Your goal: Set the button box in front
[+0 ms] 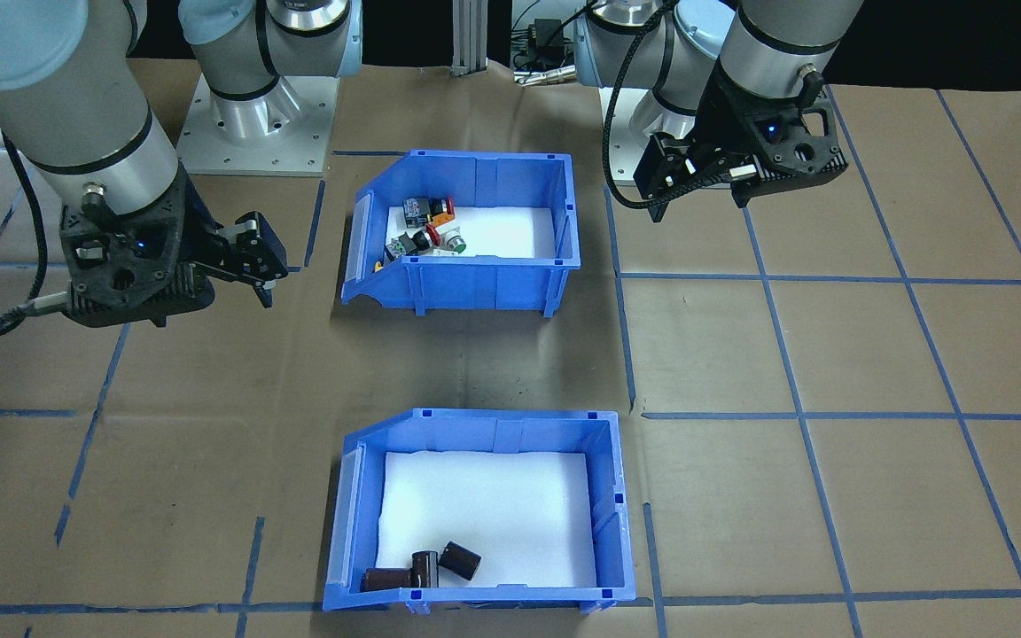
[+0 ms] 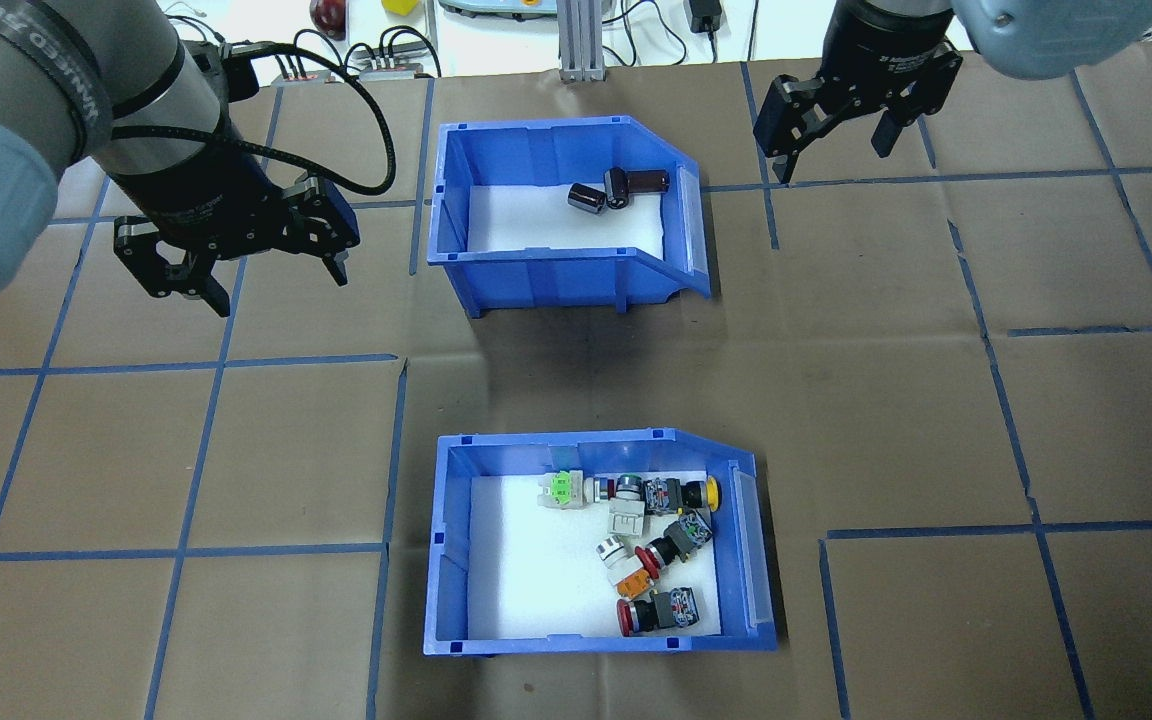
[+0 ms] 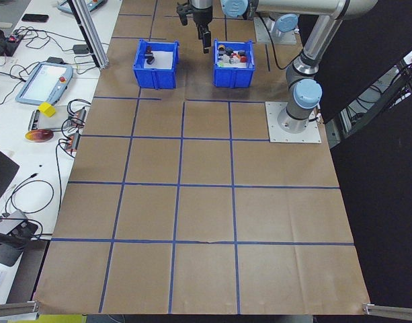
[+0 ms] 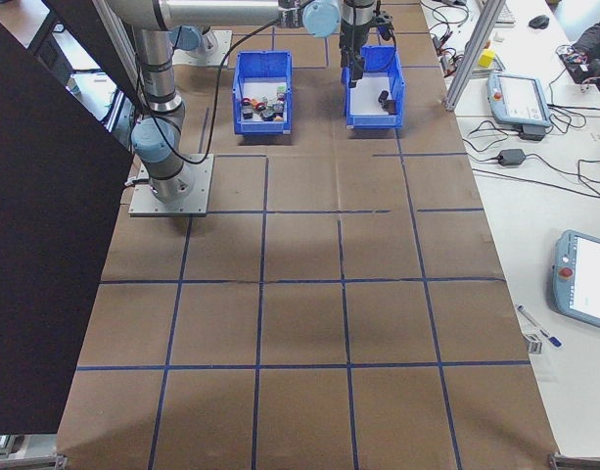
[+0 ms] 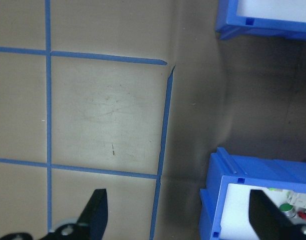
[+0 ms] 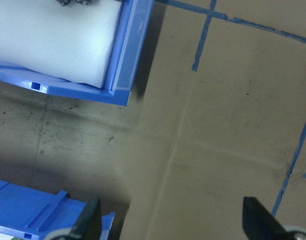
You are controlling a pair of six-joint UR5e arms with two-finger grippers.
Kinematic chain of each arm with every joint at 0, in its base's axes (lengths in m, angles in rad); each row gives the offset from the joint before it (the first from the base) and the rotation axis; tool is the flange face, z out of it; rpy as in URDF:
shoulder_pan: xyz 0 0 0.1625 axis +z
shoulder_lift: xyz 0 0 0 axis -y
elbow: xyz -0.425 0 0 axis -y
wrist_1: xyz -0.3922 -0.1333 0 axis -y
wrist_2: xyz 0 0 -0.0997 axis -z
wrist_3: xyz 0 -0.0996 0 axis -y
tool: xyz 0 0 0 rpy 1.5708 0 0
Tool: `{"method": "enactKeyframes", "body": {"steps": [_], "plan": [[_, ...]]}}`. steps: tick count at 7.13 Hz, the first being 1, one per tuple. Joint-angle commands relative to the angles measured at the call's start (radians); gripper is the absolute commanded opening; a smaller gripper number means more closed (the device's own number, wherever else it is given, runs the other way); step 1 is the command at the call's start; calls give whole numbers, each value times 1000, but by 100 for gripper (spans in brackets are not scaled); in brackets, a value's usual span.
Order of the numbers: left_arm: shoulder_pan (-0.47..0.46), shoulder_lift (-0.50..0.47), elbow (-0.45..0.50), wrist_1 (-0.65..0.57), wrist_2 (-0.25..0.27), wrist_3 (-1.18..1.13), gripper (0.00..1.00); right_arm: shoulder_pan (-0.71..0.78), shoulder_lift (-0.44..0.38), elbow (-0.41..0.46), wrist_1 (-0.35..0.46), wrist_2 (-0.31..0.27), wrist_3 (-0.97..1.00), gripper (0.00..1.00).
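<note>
The button box (image 2: 596, 644) sits on the brown-papered table (image 2: 886, 420), closest to the robot's base. It holds a loose cluster of push-button switches (image 2: 651, 545) on white foam. Its long axis runs crosswise to the robot. The open front, with its clear lip (image 2: 748, 545), faces the right arm's side.

Beyond the button box and to its left-arm side, the left gripper (image 2: 281, 290) hangs above bare paper. Its fingers are spread wide and hold nothing. The left wrist view shows one corner of the button box just inside the fingers' span, low and to one side.

Beyond the button box and to its right-arm side, the right gripper (image 2: 833, 163) also hangs with fingers parted and empty. From here the box lies back toward the robot's base and inward.

Neither gripper touches the box, and both appear to stand about equally far from it. The right gripper is on the side of the open front; the left gripper faces the closed back wall.

Farthest from the button box, directly across a strip of bare paper, stands a second blue bin (image 2: 536, 272) with dark cylinders (image 2: 621, 188). It lies parallel, with its open front turned the same way. Judgement: any move to the front depends on clearing this bin.
</note>
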Motion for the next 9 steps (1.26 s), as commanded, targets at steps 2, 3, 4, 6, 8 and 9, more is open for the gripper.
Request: {"method": "enactKeyframes", "body": {"steps": [2,3,4,6,8,9], "plan": [[-29,127,-159,1,-5,-533,99,143,104,-39,-9,-13,-264,100],[-72,168,-217,4,-5,-709,99,190,134,-65,-11,-16,-372,100],[-148,178,-240,4,-5,-880,99,229,166,-97,-13,-16,-512,100],[-316,179,-327,65,-16,-1197,99,308,239,-150,-69,-16,-721,100],[-434,204,-491,238,-37,-1405,99,362,322,-225,-91,-19,-864,100],[-463,221,-530,250,-39,-1456,99,369,348,-254,-92,-19,-918,100]]}}
